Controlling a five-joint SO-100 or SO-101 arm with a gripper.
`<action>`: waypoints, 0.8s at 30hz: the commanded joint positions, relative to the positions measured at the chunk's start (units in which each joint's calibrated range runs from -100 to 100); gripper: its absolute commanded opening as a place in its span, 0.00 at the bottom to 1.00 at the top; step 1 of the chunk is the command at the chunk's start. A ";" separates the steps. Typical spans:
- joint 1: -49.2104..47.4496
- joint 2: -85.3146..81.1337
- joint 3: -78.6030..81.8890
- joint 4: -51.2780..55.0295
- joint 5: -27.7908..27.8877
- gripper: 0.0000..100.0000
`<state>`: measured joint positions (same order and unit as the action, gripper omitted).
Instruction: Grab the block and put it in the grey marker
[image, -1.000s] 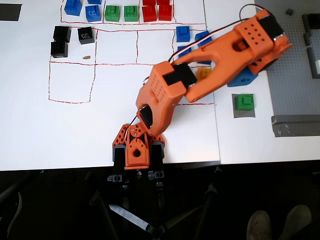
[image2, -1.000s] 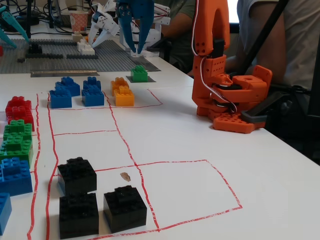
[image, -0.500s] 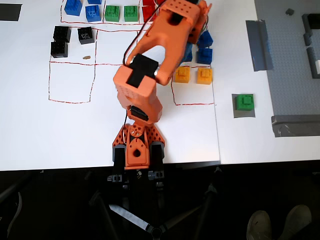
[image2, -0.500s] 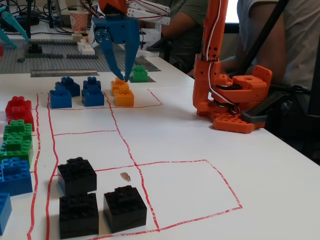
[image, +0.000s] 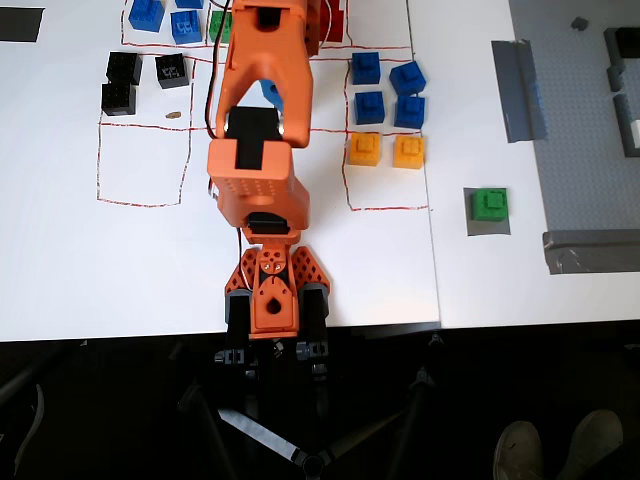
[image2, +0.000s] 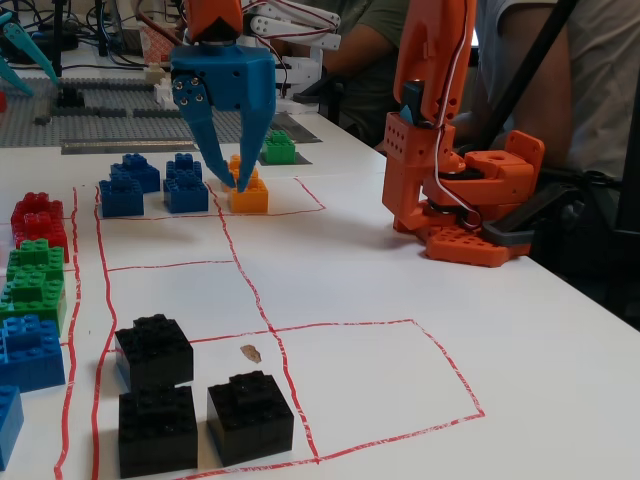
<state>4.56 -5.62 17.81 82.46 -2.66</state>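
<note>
The green block sits on the small grey marker at the right of the overhead view, right of the red-lined sheet. In the fixed view the block stands far back on the grey marker. My blue gripper hangs with its fingers pointing down over the middle of the sheet, in front of the orange bricks. Its jaws are slightly apart and hold nothing. It is well away from the green block. In the overhead view the orange arm hides most of the gripper.
Blue bricks and orange bricks fill a red-lined box. Black bricks lie at the upper left, near in the fixed view. Red, green and blue bricks stand at the left. Grey tape strips and a grey baseplate lie at the right.
</note>
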 joint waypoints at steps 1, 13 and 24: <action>-2.39 -2.50 -6.78 -1.88 -2.20 0.00; -5.89 -3.71 -6.96 -6.86 -3.57 0.00; -6.97 -4.49 -6.41 -7.51 -4.05 0.00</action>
<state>-0.31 -5.53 17.27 75.89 -6.13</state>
